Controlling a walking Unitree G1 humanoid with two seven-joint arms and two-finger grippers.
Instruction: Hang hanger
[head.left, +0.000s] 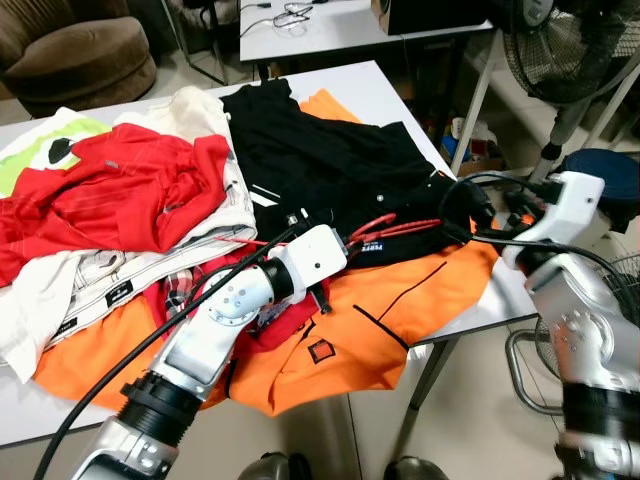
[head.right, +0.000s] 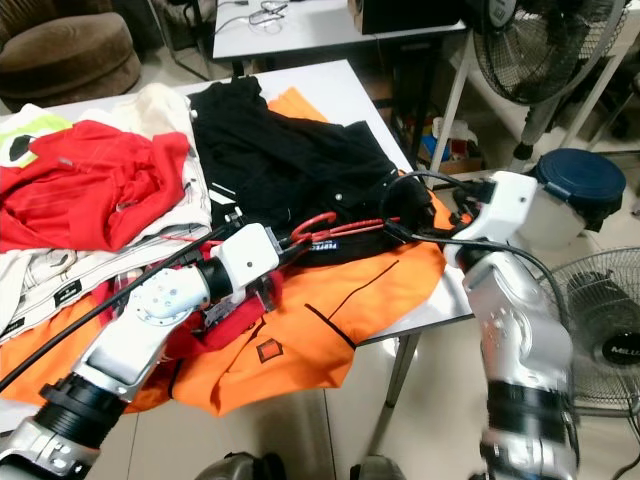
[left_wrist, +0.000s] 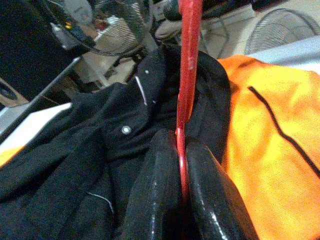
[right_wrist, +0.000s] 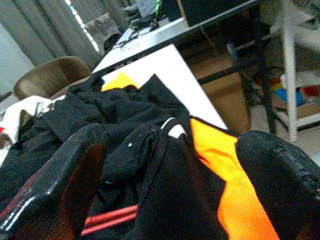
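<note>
On my left, a heap of clothes covers the white table (head.left: 380, 85): a red shirt (head.left: 120, 195), then a black garment (head.left: 330, 165) over an orange garment (head.left: 400, 300). My left gripper (left_wrist: 181, 200) lies at the heap's middle, fingers pressed together on the red hanger (head.left: 385, 228), which is held on edge over the black garment near the table's right edge. In my left wrist view the thin red bar runs straight out from between my fingertips.

The hanger looks light, stiff and smooth. It may slip or twist in a pinch this narrow, so I judge a hold near the hook steadiest.

Further right, my right gripper (right_wrist: 172, 195) stands wide open at the black garment's edge, holding nothing. The hanger's far end seems to lie between its fingers, though cloth hides the contact.
</note>
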